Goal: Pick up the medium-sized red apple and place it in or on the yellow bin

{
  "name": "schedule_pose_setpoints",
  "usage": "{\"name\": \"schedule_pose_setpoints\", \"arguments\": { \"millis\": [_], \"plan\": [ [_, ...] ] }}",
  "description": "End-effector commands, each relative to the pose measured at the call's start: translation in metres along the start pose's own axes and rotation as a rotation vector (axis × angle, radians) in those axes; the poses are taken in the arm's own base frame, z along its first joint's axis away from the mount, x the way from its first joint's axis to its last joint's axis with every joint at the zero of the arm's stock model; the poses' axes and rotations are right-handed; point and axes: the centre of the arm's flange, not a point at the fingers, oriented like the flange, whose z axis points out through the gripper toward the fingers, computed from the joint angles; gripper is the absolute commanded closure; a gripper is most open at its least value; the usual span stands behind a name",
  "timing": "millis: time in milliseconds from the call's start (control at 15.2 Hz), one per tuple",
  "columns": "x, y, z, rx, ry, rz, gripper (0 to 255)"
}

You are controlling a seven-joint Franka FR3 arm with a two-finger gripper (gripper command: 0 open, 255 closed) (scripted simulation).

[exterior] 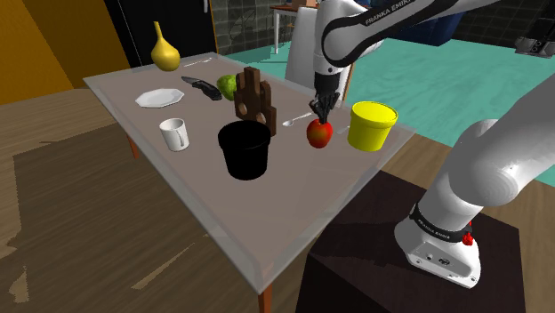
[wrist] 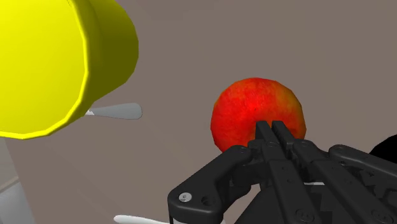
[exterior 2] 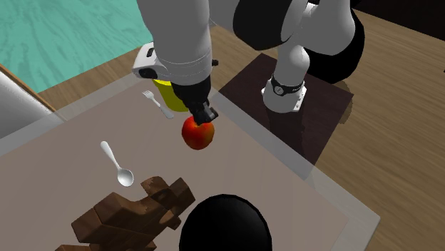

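The red apple [exterior: 319,134] sits on the grey table [exterior: 267,222], just left of the yellow bin [exterior: 371,125] in the shoulder view. My black gripper [exterior: 320,113] comes down from above and its tips are at the apple's top. In the wrist view the two fingers [wrist: 264,130] meet in front of the apple [wrist: 248,108], not around its body. The second exterior view has the gripper [exterior 2: 205,118] touching the apple [exterior 2: 197,135] from above, with the yellow bin [exterior 2: 165,94] partly hidden behind the arm. The bin's [wrist: 57,63] open mouth is close beside the apple.
A black pot [exterior: 245,149], a brown wooden block holder [exterior: 255,98], a white mug [exterior: 175,134], a white plate [exterior: 160,97], a green apple [exterior: 228,85], a yellow gourd vase [exterior: 164,51] and a knife [exterior: 203,86] stand further along the table. A spoon [exterior 2: 116,164] and fork [exterior 2: 157,102] lie near the apple.
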Motion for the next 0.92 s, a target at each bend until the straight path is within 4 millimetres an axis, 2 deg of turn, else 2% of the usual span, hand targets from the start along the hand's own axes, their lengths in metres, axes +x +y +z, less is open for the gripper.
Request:
{"name": "schedule_pose_setpoints", "arguments": {
  "millis": [0,858],
  "plan": [
    [-0.001,0.001,-0.011,0.000,0.000,0.000,255],
    [-0.004,0.004,-0.080,0.000,0.000,0.000,255]
  ]
}}
